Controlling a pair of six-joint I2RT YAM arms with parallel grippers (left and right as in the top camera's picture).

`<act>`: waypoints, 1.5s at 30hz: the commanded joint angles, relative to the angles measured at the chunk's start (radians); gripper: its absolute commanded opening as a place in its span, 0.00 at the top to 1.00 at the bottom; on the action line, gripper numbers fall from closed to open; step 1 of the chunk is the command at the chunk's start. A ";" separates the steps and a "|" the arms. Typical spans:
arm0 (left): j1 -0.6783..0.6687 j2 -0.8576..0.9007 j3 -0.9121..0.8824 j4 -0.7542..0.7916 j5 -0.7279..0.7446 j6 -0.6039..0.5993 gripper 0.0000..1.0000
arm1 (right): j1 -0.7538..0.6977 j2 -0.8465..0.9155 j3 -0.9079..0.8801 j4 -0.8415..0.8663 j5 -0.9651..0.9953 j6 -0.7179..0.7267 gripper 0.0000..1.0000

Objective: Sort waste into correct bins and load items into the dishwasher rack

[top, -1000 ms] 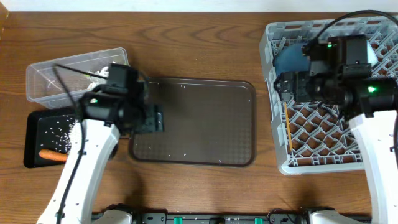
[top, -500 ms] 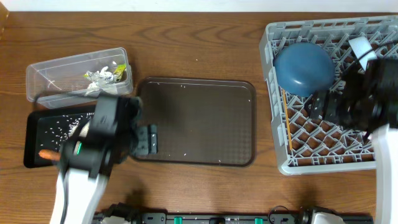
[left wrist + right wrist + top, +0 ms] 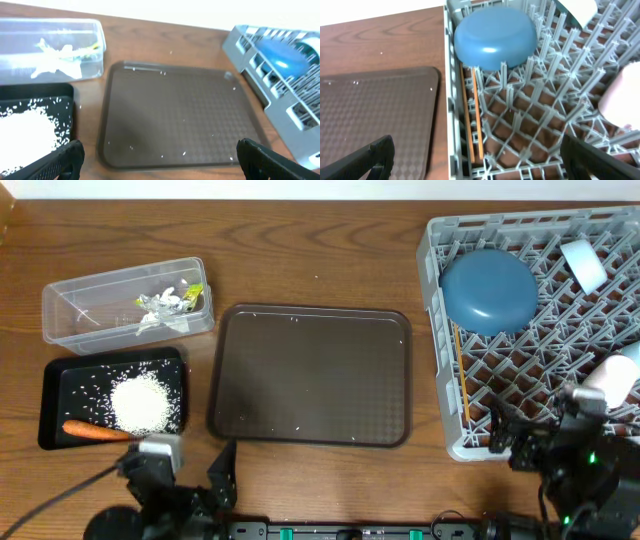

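Left jaws and right jaws both spread wide, empty. Blue bowl (image 3: 487, 290) upside down in grey rack (image 3: 436, 242), chopsticks (image 3: 462, 380) along its left wall. Rice heap (image 3: 138, 402) and carrot (image 3: 88, 430) in black tray (image 3: 55, 385), wrapper scraps (image 3: 160, 305) in clear tub (image 3: 75, 315)

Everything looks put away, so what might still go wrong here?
1. Loose rice grains lie on the brown serving tray. If nobody clears them, the sorting isn't really finished.
2. The chopsticks lie flat along the dishwasher rack's left wall. They might slip through the lattice if the rack is lifted.
3. The carrot sits near the black tray's front rim, so a bump might roll it out.
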 commanded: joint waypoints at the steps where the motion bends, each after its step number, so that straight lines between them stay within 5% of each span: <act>1: 0.002 -0.038 -0.007 -0.002 -0.012 0.003 0.02 | -0.002 -0.054 -0.012 -0.053 0.007 -0.004 0.01; 7: 0.002 -0.038 -0.007 -0.002 -0.012 0.003 0.02 | -0.002 -0.066 -0.012 -0.197 0.007 -0.005 0.01; 28: 0.002 -0.038 -0.007 -0.002 -0.012 0.003 0.02 | 0.023 -0.091 -0.027 -0.165 0.016 -0.005 0.01; 45: 0.002 -0.038 -0.007 -0.002 -0.012 0.003 0.02 | 0.162 -0.405 -0.599 0.786 0.068 -0.020 0.01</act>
